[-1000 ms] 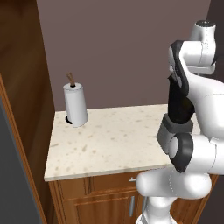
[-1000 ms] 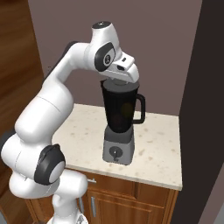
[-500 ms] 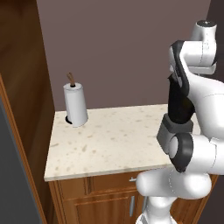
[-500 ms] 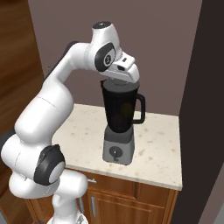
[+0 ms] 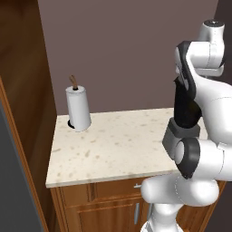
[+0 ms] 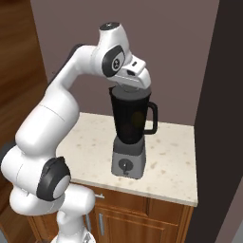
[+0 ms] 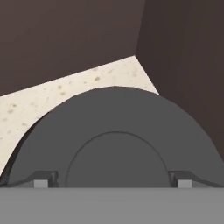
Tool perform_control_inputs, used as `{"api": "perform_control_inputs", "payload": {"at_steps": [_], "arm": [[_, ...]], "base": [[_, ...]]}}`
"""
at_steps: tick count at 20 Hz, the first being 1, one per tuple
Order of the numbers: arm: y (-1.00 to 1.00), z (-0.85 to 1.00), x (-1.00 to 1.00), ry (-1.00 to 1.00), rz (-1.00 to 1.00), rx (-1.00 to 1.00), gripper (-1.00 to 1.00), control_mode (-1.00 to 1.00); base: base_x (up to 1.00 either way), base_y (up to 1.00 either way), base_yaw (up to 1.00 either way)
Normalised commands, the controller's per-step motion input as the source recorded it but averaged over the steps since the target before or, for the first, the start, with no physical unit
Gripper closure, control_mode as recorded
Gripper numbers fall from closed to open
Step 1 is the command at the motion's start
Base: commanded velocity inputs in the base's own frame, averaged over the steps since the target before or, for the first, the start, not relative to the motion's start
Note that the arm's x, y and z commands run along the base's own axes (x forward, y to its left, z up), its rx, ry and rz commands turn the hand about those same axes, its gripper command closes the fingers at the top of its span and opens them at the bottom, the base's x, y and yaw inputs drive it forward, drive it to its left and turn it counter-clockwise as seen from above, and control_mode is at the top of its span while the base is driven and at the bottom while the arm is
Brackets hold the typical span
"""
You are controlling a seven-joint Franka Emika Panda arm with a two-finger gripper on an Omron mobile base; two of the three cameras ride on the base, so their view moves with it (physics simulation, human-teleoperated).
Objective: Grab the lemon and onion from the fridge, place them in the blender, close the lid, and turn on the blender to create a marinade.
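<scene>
Left base view: the white arm (image 5: 199, 136) fills the right side of the frame, rising from the lower right, the blender's dark jar upright behind it at centre right. A white paper-towel roll (image 5: 78, 108) stands at centre left, near the back left corner of the pale speckled counter (image 5: 108, 149), close to the brown wall. Wooden cabinet fronts (image 5: 104, 208) run along the bottom under the counter, and a tall wooden panel takes the left edge. Right base view: the arm climbs from the lower left and bends over at upper centre, its hand pointing down onto the blender (image 6: 130, 137), which stands at centre frame on the counter. The jar is black and translucent, handle on the frame's right side, on a squat grey base with a round knob facing the camera. A faint yellowish ball, apparently the lemon (image 6: 138, 119), shows through the jar wall. The gripper (image 6: 129, 89) sits right at the jar's mouth; from here I cannot tell how its claw stands. A dark wall fills the right edge. Hand view: the lid (image 7: 114, 140), a flat round dark grey disc with a raised inner circle, covers the lower centre, speckled counter showing beyond it at upper left. The two fingertips (image 7: 43, 179) sit far apart at the bottom left and bottom right, spread wide over the lid, not squeezing it.
</scene>
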Motion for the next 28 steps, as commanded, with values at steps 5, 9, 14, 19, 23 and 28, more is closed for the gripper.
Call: {"api": "perform_control_inputs", "payload": {"at_steps": [5, 9, 14, 19, 23, 28], "arm": [[0.05, 0.24, -0.05, -0.02, 0.0, 0.0, -1.0, -1.0], [0.0, 0.24, -0.04, -0.05, 0.0, 0.0, -1.0, -1.0], [0.0, 0.08, -0.07, -0.05, 0.0, 0.0, -1.0, -1.0], [0.0, 0.17, -0.68, -0.25, 0.03, 0.0, -1.0, -1.0], [0.11, -0.2, -1.0, -0.28, 0.19, 0.0, -1.0, -1.0], [0.06, -0.53, -1.0, -0.23, 0.28, 0.0, -1.0, -1.0]], "base": [[0.0, 0.0, 0.0], [0.0, 0.0, 0.0], [0.0, 0.0, 0.0], [0.0, 0.0, 0.0], [0.0, 0.0, 0.0], [0.0, 0.0, 0.0]]}}
